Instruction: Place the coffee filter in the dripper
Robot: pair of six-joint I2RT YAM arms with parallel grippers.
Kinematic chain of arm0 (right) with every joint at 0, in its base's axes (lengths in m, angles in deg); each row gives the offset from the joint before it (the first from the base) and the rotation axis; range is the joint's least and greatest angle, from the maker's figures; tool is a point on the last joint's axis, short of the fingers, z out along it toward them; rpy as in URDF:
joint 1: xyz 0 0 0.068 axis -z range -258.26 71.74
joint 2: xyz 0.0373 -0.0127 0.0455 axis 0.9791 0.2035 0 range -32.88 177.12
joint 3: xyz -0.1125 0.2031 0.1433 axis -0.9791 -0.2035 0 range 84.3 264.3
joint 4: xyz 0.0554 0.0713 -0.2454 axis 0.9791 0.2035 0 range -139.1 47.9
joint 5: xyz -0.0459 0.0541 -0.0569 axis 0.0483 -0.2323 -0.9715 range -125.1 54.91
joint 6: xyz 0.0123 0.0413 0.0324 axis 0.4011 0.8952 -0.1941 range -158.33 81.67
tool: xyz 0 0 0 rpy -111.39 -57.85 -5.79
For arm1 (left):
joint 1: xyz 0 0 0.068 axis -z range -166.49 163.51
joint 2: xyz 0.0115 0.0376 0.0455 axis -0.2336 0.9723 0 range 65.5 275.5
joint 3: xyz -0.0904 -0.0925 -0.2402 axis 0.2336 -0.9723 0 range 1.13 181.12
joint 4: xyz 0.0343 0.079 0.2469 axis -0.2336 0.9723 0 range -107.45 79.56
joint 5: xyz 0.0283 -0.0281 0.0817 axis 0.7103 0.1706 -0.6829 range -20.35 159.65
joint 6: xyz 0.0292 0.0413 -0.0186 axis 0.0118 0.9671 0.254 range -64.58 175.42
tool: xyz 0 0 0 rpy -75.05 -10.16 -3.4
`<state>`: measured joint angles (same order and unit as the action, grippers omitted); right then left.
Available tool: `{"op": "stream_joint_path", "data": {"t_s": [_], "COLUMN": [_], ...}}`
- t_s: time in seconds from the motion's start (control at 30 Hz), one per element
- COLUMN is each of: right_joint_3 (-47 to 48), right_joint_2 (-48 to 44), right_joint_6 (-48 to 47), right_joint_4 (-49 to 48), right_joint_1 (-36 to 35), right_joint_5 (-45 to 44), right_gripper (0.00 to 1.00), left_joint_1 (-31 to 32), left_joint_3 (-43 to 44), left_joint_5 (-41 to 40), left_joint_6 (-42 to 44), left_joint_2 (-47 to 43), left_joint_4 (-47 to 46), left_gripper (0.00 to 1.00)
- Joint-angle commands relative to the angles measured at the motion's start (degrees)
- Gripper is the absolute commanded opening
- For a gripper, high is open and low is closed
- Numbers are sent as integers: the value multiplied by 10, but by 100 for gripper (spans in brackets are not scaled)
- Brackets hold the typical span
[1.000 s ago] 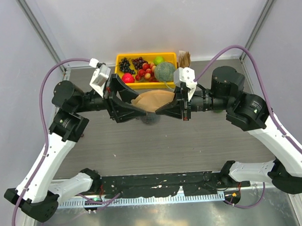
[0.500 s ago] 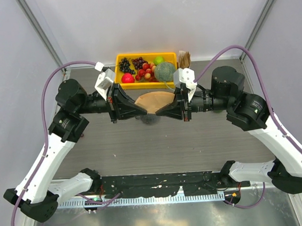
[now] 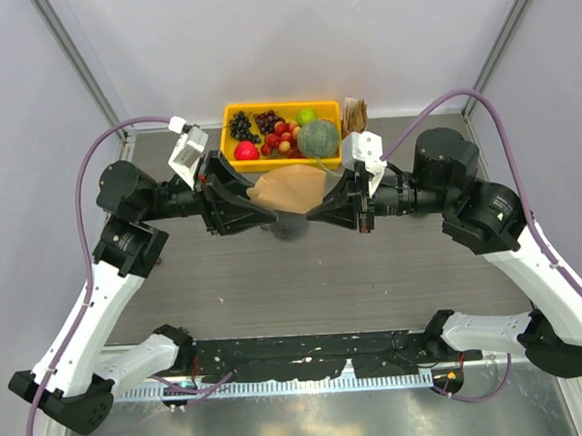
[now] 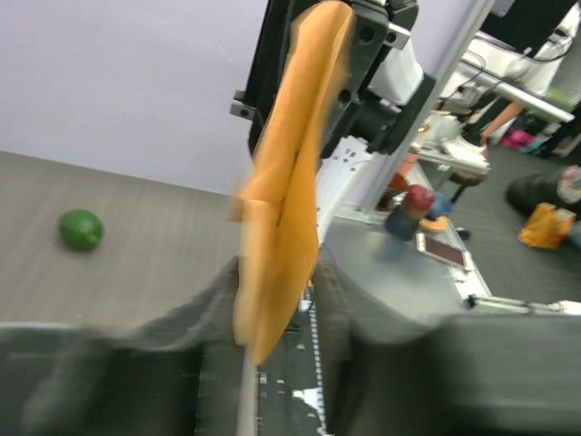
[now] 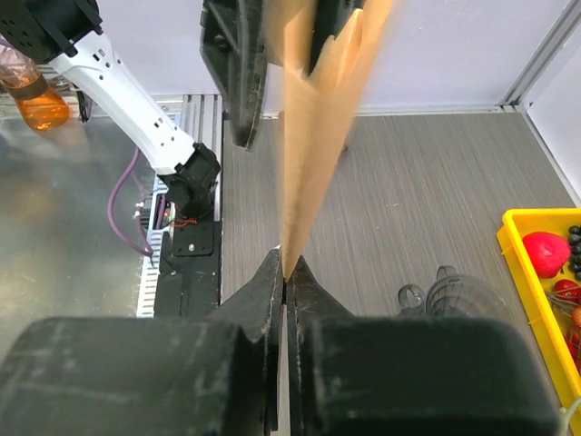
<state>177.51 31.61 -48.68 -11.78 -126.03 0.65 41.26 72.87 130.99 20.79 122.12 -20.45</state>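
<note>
The coffee filter, a tan paper cone, hangs in the air between my two grippers. The right gripper is shut on its right tip; in the right wrist view the pointed end of the filter is pinched between the jaws of the right gripper. The left gripper is open around the left edge. In the blurred left wrist view the filter runs down between the partly open fingers of the left gripper, against one of them. The smoky ribbed dripper stands on the table right under the filter, and shows low in the right wrist view, dripper.
A yellow tray of fruit with a green melon stands at the back. A bundle of brown papers leans at the tray's right end. A lime lies on the table. The tray corner is close to the dripper.
The left gripper closed on the filter's left edge and opened again. Both arms then drew slightly apart above the dripper.
</note>
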Motion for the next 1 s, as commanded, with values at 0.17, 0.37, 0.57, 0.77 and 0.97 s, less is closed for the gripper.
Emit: {"op": "stream_joint_path", "data": {"t_s": [0.17, 0.37, 0.57, 0.77, 0.97], "right_joint_3": [1, 19, 61, 73, 100], "right_joint_2": [-20, -3, 31, 49, 76], "right_joint_6": [-100, -167, -167, -173, -173], "right_joint_4": [80, 146, 172, 187, 205], "right_joint_1": [1, 1, -1, -11, -15], "right_joint_5": [20, 63, 85, 87, 96], "right_gripper": [5, 5, 5, 5, 6], "left_joint_1": [-51, -57, -22, 55, 95], "left_joint_3": [140, 212, 208, 248, 223], "left_joint_5": [76, 50, -10, -110, -136], "left_joint_6": [181, 322, 393, 525, 545], "left_joint_2": [-6, 9, 14, 41, 44], "left_joint_4": [236, 393, 410, 505, 501], "left_gripper": [90, 80, 74, 70, 56]}}
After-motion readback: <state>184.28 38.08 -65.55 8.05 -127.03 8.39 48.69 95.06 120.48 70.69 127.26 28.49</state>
